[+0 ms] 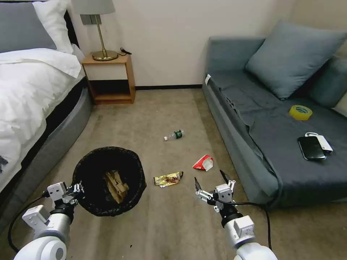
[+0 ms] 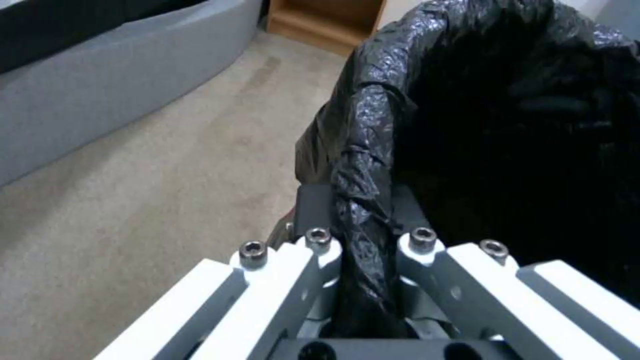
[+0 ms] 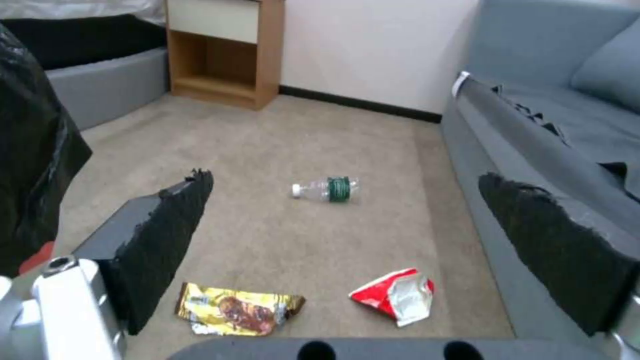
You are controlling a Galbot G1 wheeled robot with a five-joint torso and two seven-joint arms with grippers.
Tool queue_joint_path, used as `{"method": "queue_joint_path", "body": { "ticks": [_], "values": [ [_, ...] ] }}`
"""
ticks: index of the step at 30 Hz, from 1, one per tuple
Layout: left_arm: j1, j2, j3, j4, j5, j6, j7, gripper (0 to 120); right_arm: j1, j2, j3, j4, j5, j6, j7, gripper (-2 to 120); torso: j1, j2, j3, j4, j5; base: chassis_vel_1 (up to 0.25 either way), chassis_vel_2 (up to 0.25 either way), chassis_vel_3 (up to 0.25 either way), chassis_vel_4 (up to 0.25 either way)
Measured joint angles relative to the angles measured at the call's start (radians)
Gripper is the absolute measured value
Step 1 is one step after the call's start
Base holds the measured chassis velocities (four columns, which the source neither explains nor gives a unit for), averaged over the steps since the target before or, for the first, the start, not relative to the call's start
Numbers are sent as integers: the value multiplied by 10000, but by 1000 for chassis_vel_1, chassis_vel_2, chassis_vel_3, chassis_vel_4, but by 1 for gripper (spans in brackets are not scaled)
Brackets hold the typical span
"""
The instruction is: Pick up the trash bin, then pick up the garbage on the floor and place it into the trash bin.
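Note:
The trash bin (image 1: 108, 180), lined with a crinkled black bag (image 2: 467, 125), hangs off the floor at the lower left. My left gripper (image 1: 76, 188) is shut on its left rim (image 2: 363, 240). Tan crumpled paper (image 1: 116, 186) lies inside the bin. On the carpet lie a gold wrapper (image 1: 168, 178) (image 3: 233, 310), a red-and-white packet (image 1: 203, 163) (image 3: 397, 295) and a small clear bottle (image 1: 174, 135) (image 3: 325, 189). My right gripper (image 1: 212, 183) (image 3: 347, 250) stands open above the carpet, just short of the wrapper and the packet, holding nothing.
A grey sofa (image 1: 274, 137) runs along the right, carrying a yellow tape roll (image 1: 300, 112) and a black phone (image 1: 311, 147). A bed (image 1: 32, 94) lines the left. A wooden nightstand (image 1: 110, 79) with a lamp (image 1: 97, 29) stands at the back wall.

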Motion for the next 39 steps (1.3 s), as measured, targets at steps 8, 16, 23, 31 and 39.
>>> {"method": "queue_joint_path", "body": {
  "ticks": [8,16,23,31,39],
  "values": [
    [-40,117,-219,99,-192,26,28,4,47,90,-48,-94,-7,-70,-117,100,0,0,0,0,0,-57,62,65,-72],
    [-47,174,-345,155,-288,30,71,4,75,132,-83,-145,-4,-123,-134,100,0,1,0,0,0,-100,91,103,-90],
    [-78,240,-465,175,-390,45,109,4,196,144,-123,-225,0,-226,-178,100,0,0,0,0,0,-105,117,107,-116],
    [-65,253,-490,197,-403,47,161,4,288,149,-181,-328,23,-313,-184,100,1,0,0,-1,0,-107,110,111,-116],
    [-75,291,-499,234,-410,43,173,4,437,120,-291,-474,105,-375,-191,100,1,0,0,0,2,-111,117,118,-113]
  ]
}}
